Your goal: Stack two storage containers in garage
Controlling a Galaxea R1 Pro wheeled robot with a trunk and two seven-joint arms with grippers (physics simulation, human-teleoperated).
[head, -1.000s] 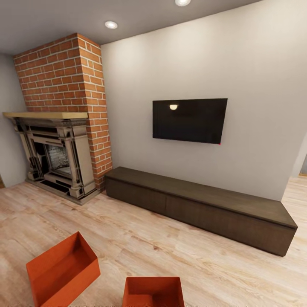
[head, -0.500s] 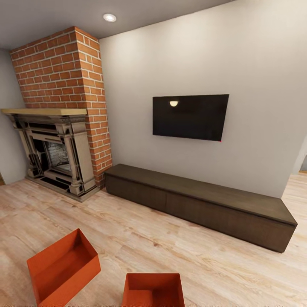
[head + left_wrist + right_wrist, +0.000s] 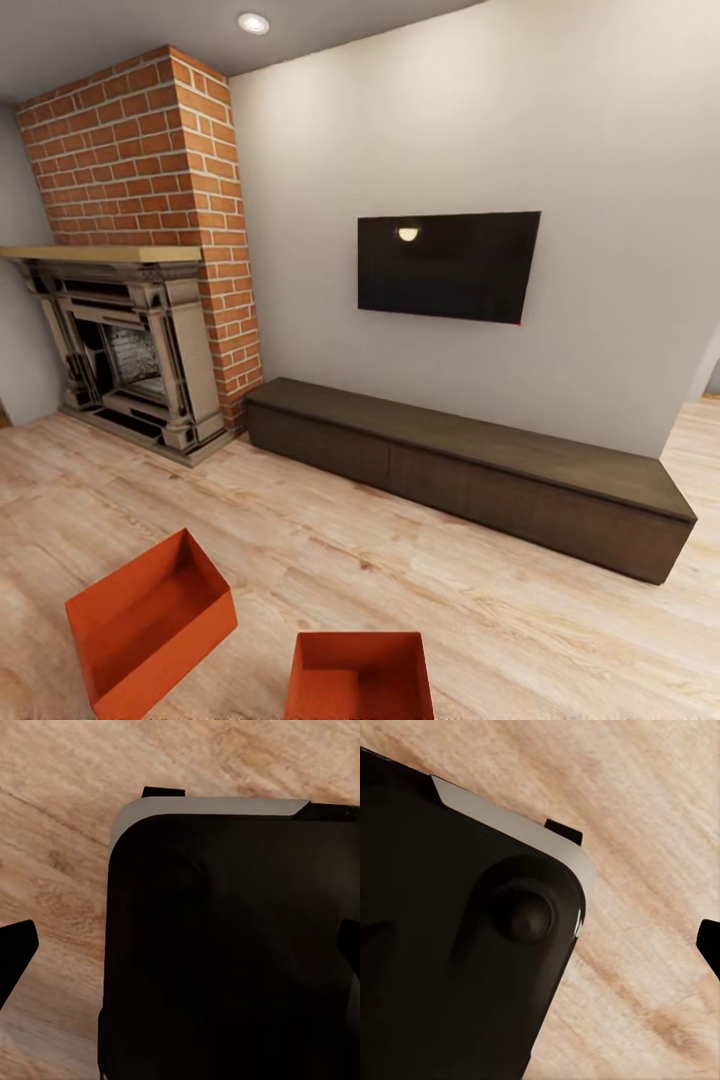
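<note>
camera has tilted down; both storage containers unmoved.

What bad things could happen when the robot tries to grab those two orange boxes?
The two storage containers sit close together on the wood floor, so reaching for one might bump the other. The nearer one is partly cut off at the head view's bottom edge, so the aim could be off.

Bright, even render; 1 ceiling downlight, wide-angle edge distortion.
</note>
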